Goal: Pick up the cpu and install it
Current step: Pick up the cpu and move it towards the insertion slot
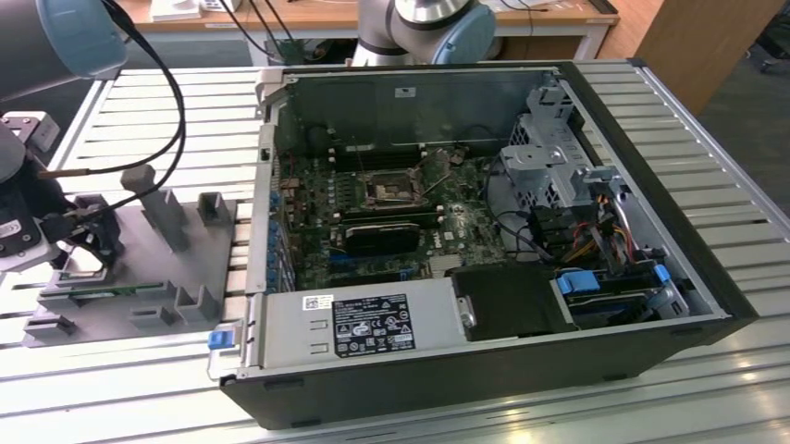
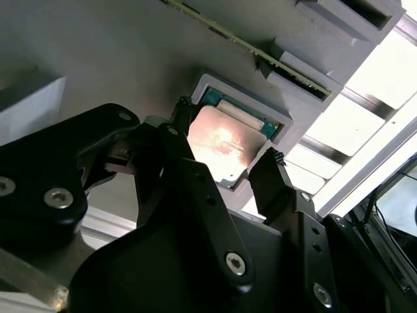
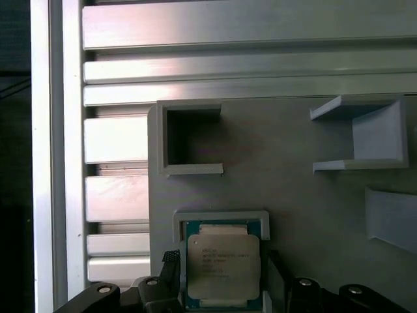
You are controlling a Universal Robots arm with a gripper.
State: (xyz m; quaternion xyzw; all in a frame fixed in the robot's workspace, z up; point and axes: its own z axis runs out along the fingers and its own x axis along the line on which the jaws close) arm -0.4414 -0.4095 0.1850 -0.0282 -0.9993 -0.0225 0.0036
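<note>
Two black fingertips (image 2: 274, 163) of the arm's jaws stand spread apart, one on each side of the cpu (image 2: 225, 140), holding nothing. The cpu lies directly between and below them, flat with its silvery plate facing up, in a shallow walled pocket of a grey holding fixture (image 2: 98, 52). In the first wrist view the cpu (image 3: 223, 267) is almost square, so it has no real long axis. The jaws' line runs straight across it from one side edge to the opposite one, with a thin gap showing on each side.

It is hard to make out whether either pad touches the chip's rim. A bright glare washes over the plate in the second wrist view, and the first wrist view cuts off the cpu's nearest edge.

In the exterior view the fixture (image 1: 185, 264) sits on the slatted metal worktop (image 1: 741, 213), at nine o'clock from the open computer case (image 1: 408, 102). The arm's black end stands in front of the pocket there. The dark square socket (image 1: 392, 190) lies well apart, inside the case, towards three o'clock from the fixture.
</note>
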